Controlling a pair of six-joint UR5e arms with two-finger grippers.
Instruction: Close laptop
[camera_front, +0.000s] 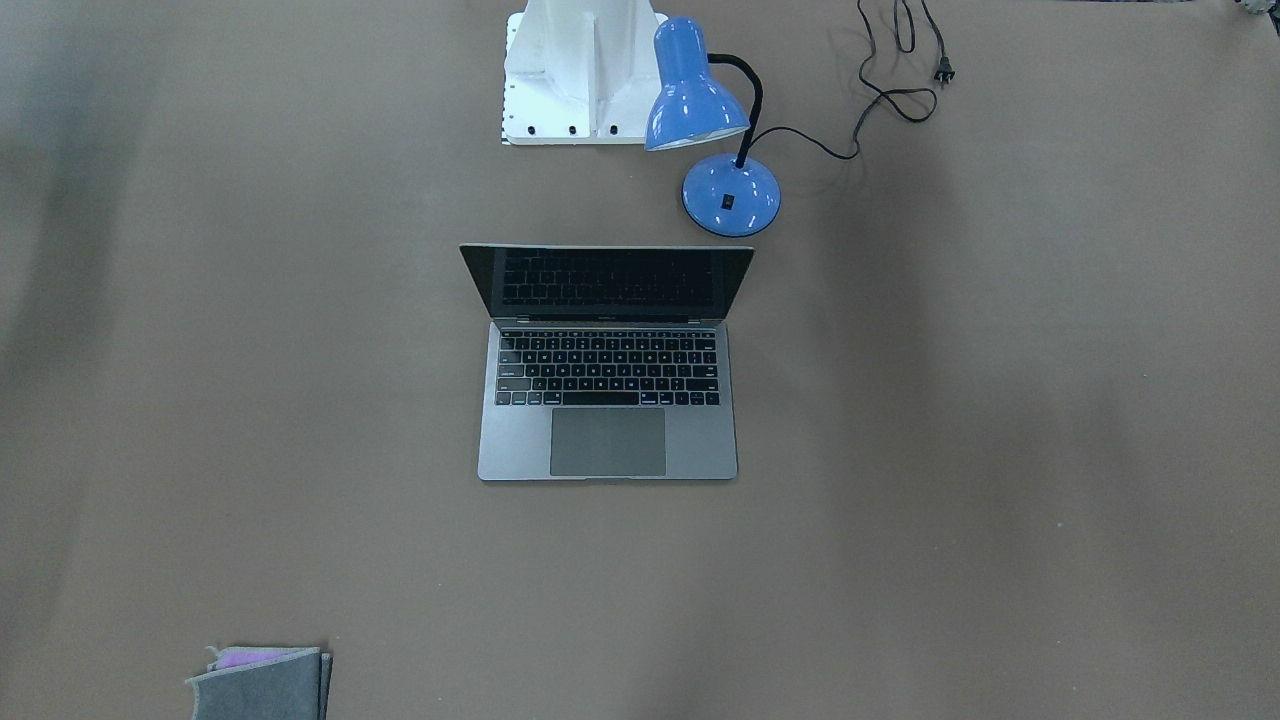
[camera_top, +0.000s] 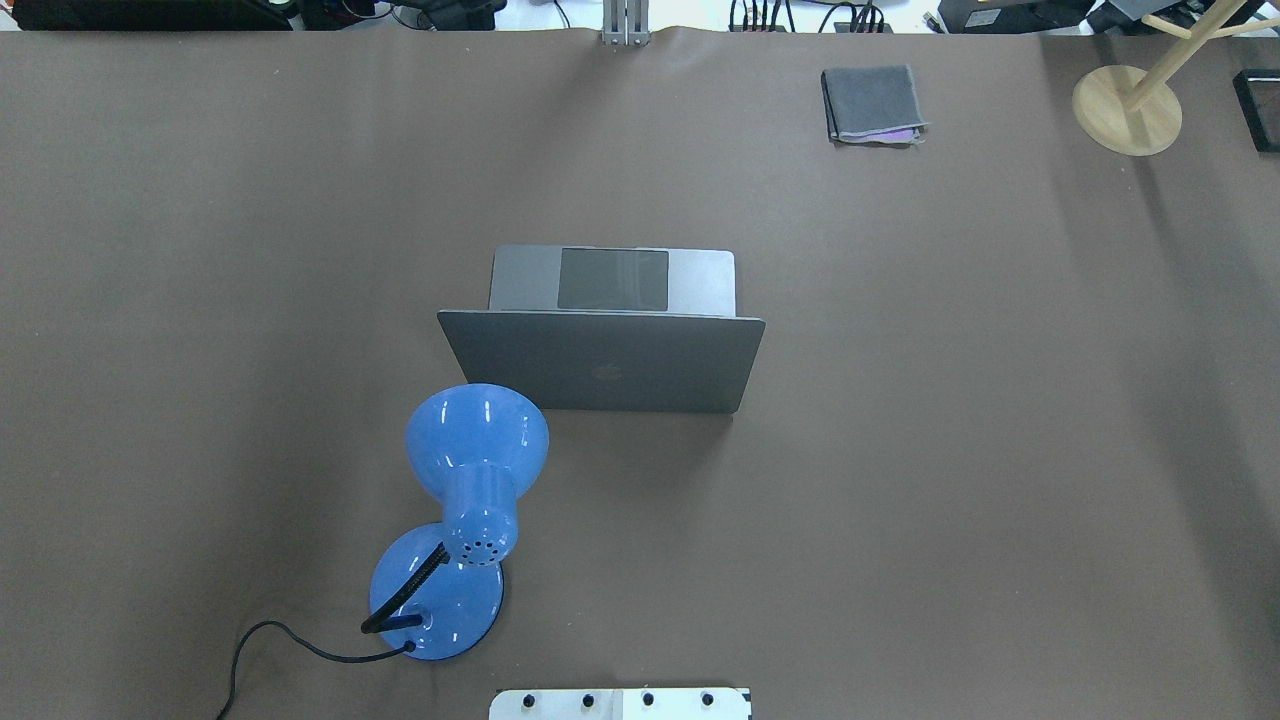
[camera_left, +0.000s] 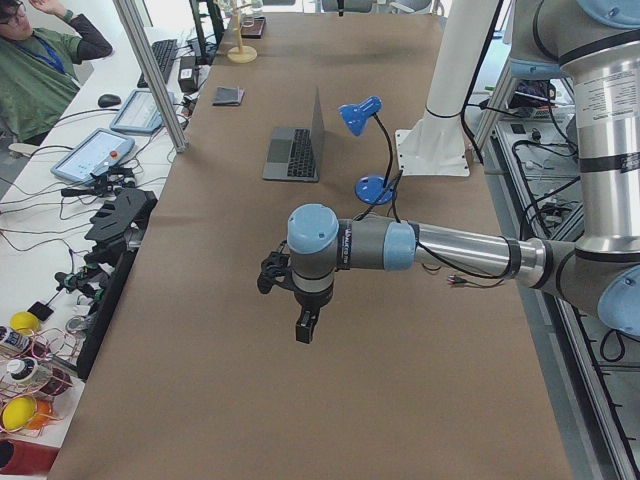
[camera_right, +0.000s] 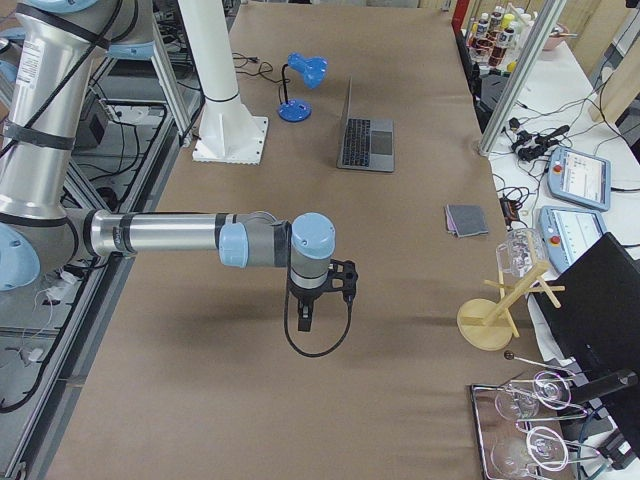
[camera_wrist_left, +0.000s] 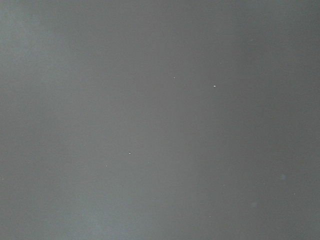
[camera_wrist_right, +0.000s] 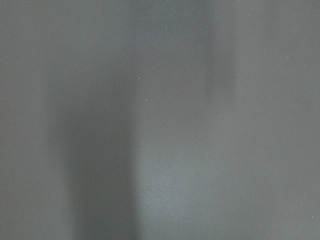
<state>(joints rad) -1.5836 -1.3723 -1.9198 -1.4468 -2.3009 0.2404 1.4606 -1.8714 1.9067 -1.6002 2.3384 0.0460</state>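
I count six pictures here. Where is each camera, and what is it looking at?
Front-facing: across the table, facing the robot; sees the laptop keyboard, only the robot's white base.
Overhead: behind the robot, looking down; laptop's lid, base edge.
Left side: table's end; left arm and left hand near.
Right side: opposite end; right arm and right hand near.
Both wrist cameras: only bare table.
Front-facing and overhead share the blue lamp.

L hand (camera_left: 304, 329) grip unclear, R hand (camera_right: 303, 318) too
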